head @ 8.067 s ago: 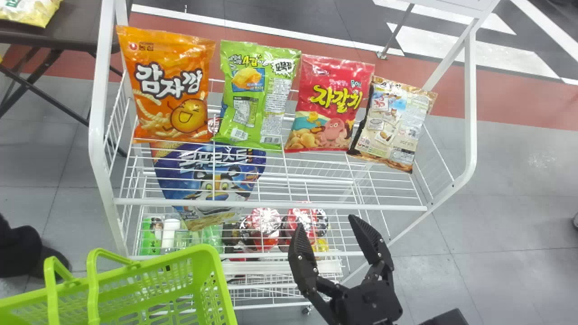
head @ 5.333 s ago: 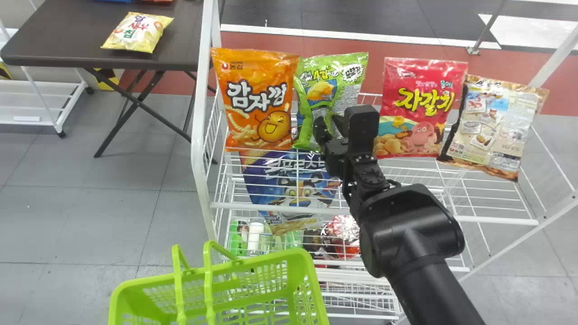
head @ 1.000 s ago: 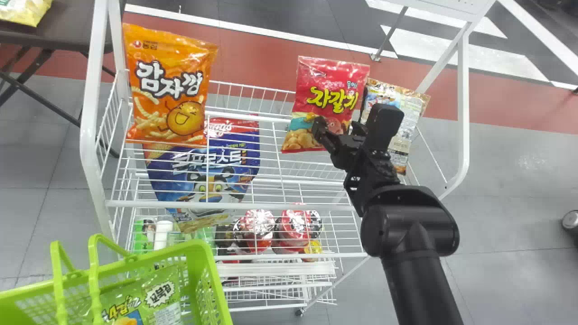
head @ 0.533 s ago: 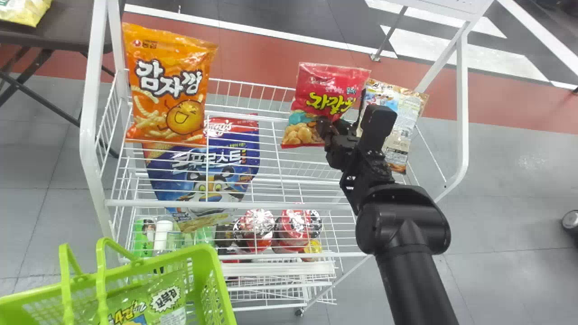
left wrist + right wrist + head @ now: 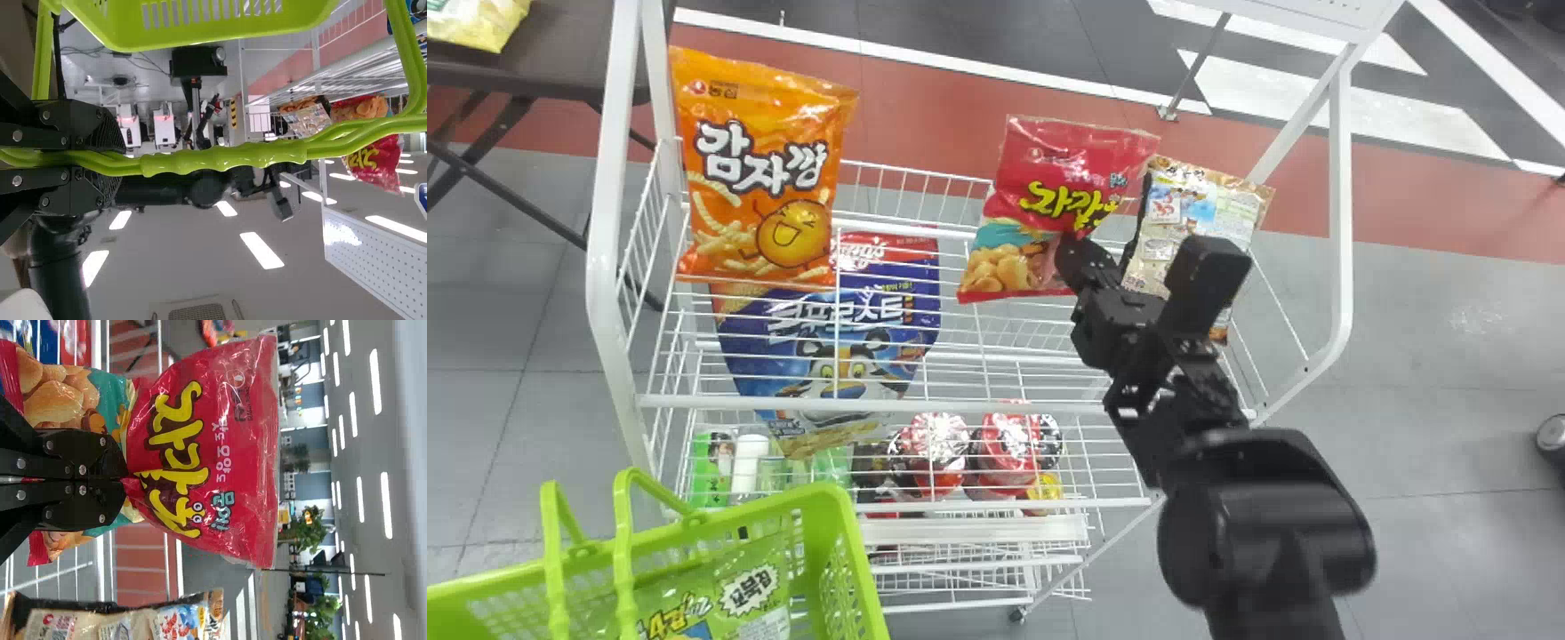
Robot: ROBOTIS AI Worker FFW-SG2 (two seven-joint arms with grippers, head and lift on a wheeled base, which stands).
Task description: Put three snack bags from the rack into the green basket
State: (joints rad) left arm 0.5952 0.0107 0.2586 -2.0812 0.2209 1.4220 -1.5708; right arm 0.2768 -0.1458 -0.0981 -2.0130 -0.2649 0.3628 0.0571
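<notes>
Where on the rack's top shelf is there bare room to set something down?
Bare wire shows between the orange bag and red bag, and from there forward to the front rail. It's crowded toward the right end, where the right hand grips the red bag close to the beige bag.

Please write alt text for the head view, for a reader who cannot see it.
The robot's right arm holds a red snack bag in its jaws at a white wire rack. An orange bag and a beige bag stand on the rack; a green bag is in the green basket, lower left.
</notes>
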